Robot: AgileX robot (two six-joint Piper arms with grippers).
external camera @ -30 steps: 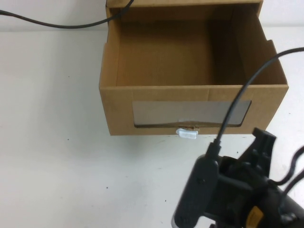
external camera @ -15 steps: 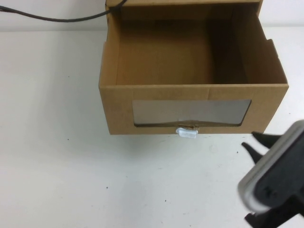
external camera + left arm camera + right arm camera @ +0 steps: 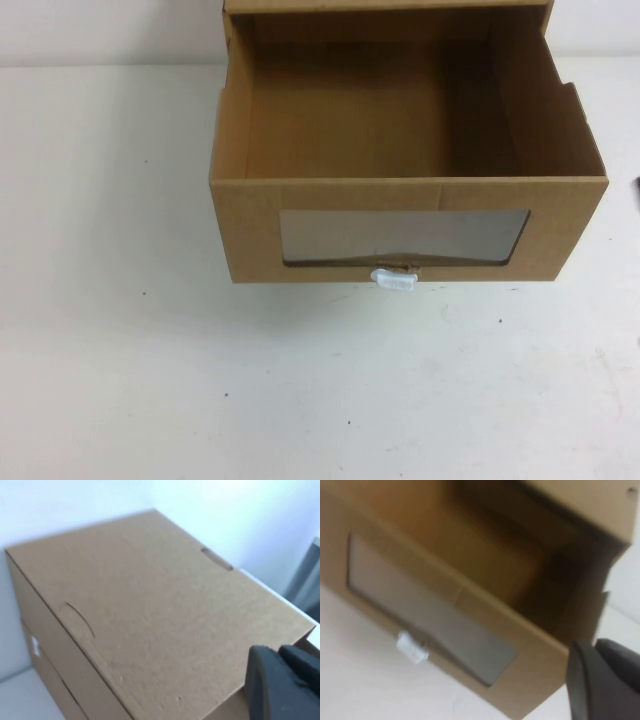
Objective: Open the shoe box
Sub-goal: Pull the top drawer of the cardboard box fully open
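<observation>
High view: open brown cardboard shoe box (image 3: 400, 215), likely light, flimsy; hold white plastic tab (image 3: 393, 281) at 6 o'clock; right gripper (image 3: 594, 652) out of frame; left gripper (image 3: 280, 667) beside box, state unclear.

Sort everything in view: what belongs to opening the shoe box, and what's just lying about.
Job in hand: shoe box, top open; white tab on its windowed front; left claw, close by a plain cardboard panel of the box; right claw, shut, off the box's front corner.
Just there: table; wall behind.
</observation>
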